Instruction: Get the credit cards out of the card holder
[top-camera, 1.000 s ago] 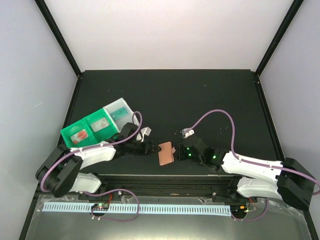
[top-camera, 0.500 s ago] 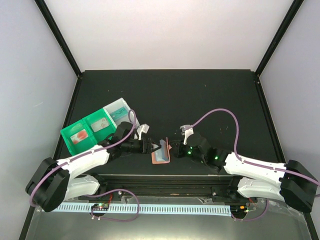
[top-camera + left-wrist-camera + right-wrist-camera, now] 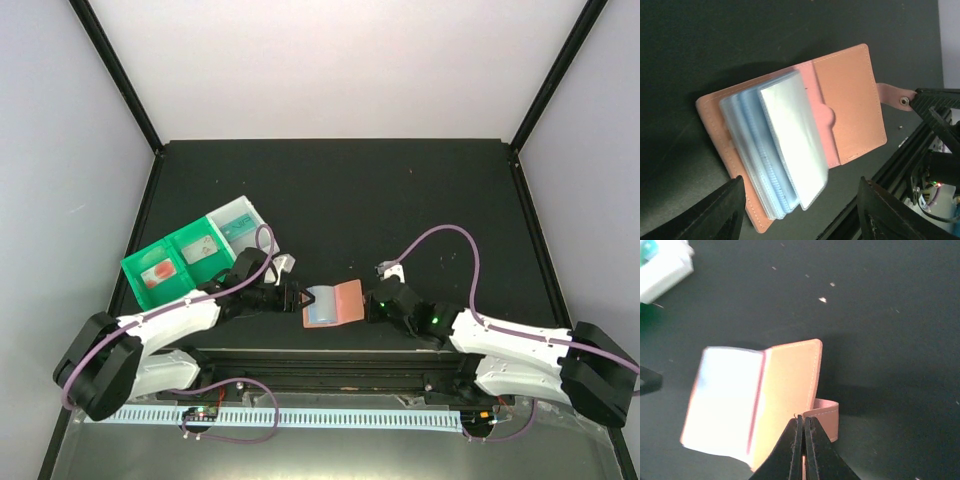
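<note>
- The card holder [image 3: 333,303] lies splayed open on the bench [image 3: 400,190], near the front edge and right between the two arms.
- The right jaws are pressed together on the snap end of the salmon cover's tab [image 3: 822,416], pinching that flap.
- The left jaws are spread wide, one on either side of the sleeve stack, and grip nothing.
- The count is one card holder, one snap tab and a fan of clear sleeves [image 3: 757,165]. There look to be four or five sleeves, but the lower ones overlap too much to be sure.
- I cannot tell how many credit cards [image 3: 790,135] sit inside, because only the top pale grey-blue face shows clearly.
- By my reading, everything here is light. The cover looks soft and floppy, so it wants holding down while anything is pulled.
- The sleeves look glossy and limp, and are probably slippery. The cards inside should be thin and stiff.
- The best hold is a card's exposed edge at the sleeve mouth, with its flat faces between the jaws. Draw it along the sleeve rather than lifting it.
- Off to the left, a green-and-white tray [image 3: 185,255] stands well apart.
</note>
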Robot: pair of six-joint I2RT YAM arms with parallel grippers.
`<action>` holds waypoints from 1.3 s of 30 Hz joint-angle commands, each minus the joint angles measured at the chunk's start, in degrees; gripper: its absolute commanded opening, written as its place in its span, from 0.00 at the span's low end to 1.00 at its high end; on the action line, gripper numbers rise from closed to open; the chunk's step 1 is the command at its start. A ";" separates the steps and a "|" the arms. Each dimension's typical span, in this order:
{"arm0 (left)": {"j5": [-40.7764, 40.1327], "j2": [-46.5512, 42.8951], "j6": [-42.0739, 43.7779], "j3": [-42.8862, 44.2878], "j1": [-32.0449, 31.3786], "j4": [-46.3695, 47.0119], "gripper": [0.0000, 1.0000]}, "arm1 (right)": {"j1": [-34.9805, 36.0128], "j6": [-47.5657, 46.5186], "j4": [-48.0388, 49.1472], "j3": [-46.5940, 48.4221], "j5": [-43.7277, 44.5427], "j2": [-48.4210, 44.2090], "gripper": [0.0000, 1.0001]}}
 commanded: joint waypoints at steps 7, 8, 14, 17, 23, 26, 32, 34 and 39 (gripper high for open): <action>-2.00 3.02 0.59 -0.29 0.26 1.11 0.55 | -1.15 0.73 -2.28 -0.66 3.22 7.06 0.06; -2.06 3.28 0.43 -0.30 0.25 1.32 0.55 | -1.12 0.41 -3.40 0.51 2.82 7.62 0.12; -1.07 2.08 -1.22 -2.55 0.20 5.23 0.54 | -1.11 -2.39 -11.02 8.29 -0.76 6.18 0.34; -0.70 1.99 -1.23 -2.67 0.21 5.53 0.54 | -1.11 -2.91 -14.89 11.83 -1.94 4.57 0.36; -0.23 1.10 -2.56 -4.07 0.26 7.32 0.54 | -1.04 -3.82 -14.90 15.53 -5.72 2.45 0.39; -1.03 0.97 -2.79 -4.33 0.47 7.11 0.54 | -1.00 -4.87 -9.45 14.69 -10.27 3.97 0.37; -2.28 -0.02 -4.12 -5.60 1.57 6.64 0.54 | -0.09 -6.40 -4.05 16.21 -13.42 11.97 0.34; -1.89 -0.36 -4.88 -6.16 2.21 6.80 0.54 | -0.01 -7.12 -3.65 17.27 -13.35 14.58 0.34; -1.03 0.46 -4.80 -6.10 2.92 6.85 0.53 | -0.01 -7.46 -2.39 17.17 -11.86 20.07 0.29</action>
